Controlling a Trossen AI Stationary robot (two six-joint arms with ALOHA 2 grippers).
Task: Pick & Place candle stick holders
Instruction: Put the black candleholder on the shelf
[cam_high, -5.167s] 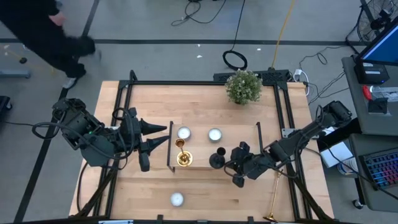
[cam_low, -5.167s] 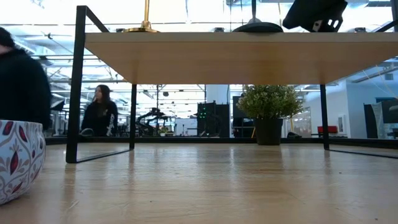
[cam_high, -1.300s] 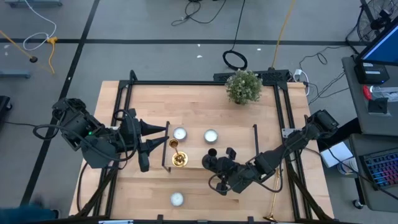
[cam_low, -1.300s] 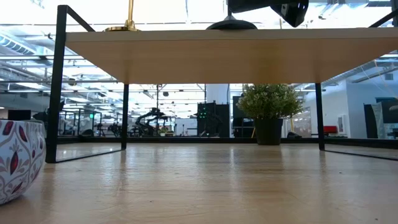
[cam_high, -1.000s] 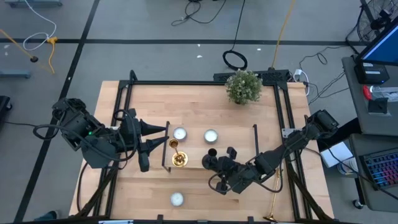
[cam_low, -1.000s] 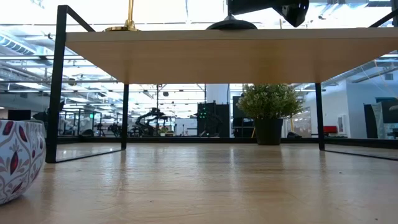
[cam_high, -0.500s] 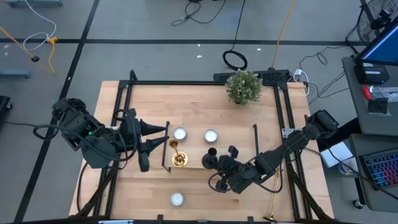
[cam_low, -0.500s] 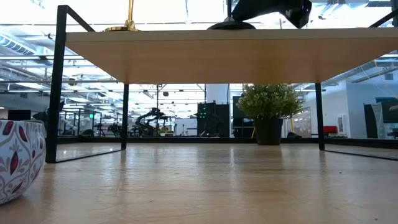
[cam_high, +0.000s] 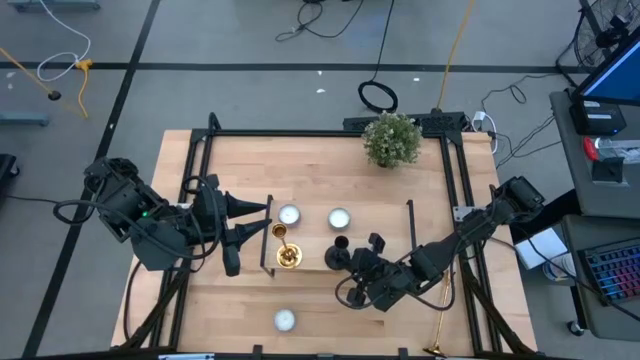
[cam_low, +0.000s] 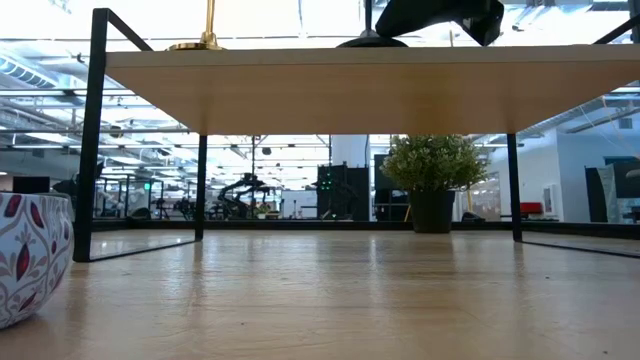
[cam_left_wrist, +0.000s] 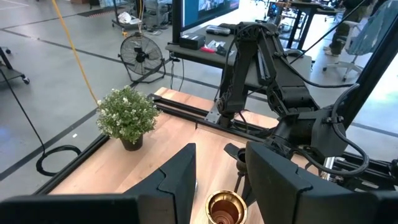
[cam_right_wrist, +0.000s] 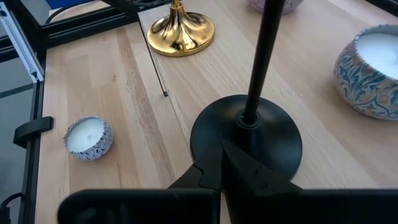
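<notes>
Two claws: right claw (cam_right_wrist: 227, 163) closed beside black candlestick (cam_right_wrist: 247, 134); left claw (cam_left_wrist: 219, 180) parted.

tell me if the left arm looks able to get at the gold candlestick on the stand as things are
Probably yes. The left gripper sits right beside the gold candlestick, its fingers parted and aimed at the cup top. Only the stand's thin black end frame lies between them, so it would likely have to reach over that.
</notes>
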